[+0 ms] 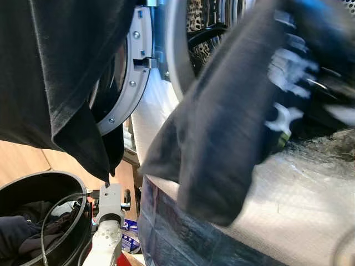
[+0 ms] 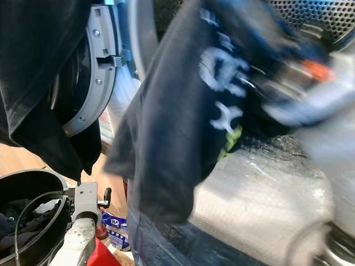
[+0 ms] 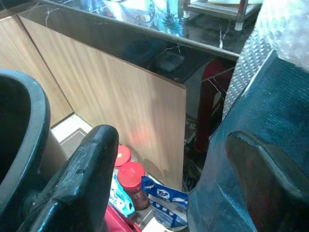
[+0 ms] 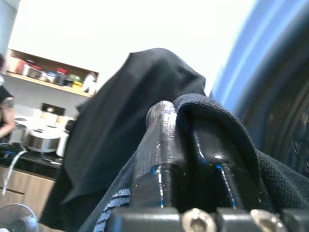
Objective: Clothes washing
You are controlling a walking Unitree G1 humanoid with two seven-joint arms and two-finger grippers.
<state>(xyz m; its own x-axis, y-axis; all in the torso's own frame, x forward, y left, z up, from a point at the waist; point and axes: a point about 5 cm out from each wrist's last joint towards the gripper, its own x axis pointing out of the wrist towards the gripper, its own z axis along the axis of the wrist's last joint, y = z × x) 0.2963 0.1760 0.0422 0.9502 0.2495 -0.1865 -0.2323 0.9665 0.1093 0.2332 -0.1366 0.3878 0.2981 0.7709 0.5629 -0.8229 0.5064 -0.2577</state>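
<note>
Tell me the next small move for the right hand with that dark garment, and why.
Probably push the right hand further toward the washer drum before releasing. It is shut on the dark garment, whose cloth still hangs outside over the wrapped machine front, below the open door. The left hand sits open by the laundry basket.

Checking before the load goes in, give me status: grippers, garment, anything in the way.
Right gripper shut on dark garment, raised at washer drum. Left gripper open, low beside basket. Second dark cloth hangs over the door.

Bright daylight, heavy motion blur at right of eye views, blown-out white behind right wrist view
</note>
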